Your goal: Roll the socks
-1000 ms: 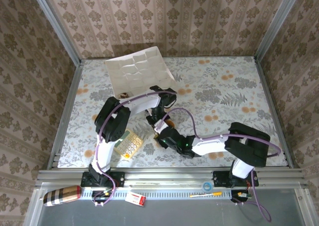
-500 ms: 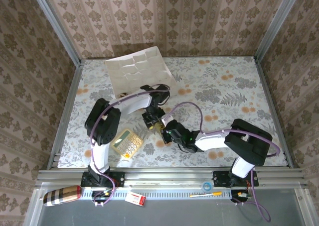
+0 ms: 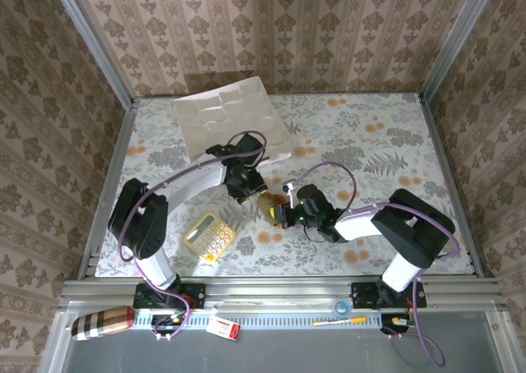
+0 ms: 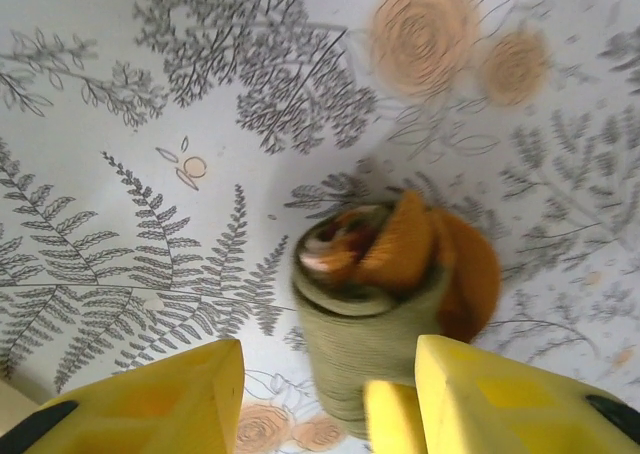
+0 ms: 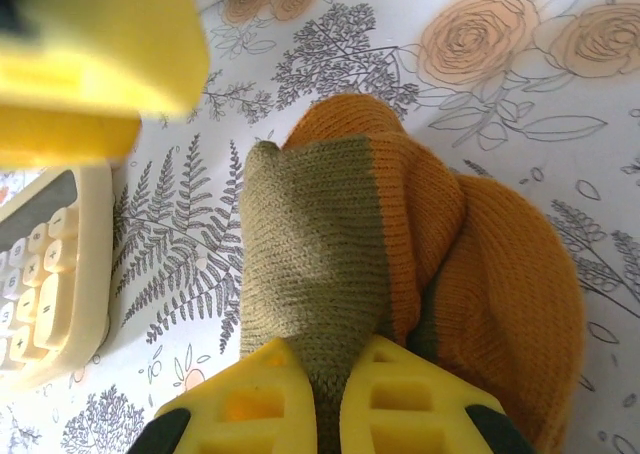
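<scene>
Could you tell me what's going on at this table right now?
Two robot arms are rolling socks. The sock roll, olive green with orange showing, lies on the flowered table. The right gripper pinches the roll's olive end between its shut fingers. The left gripper is open right by the roll, not gripping it. A calculator lies nearby, untouched.

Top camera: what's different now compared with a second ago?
The left hand backed off to the left, its elbow swinging outward, and stands open. The right hand shifted farther up the table, pinching the rolled socks, which now show between the two. The calculator and white sheet stayed put.
</scene>
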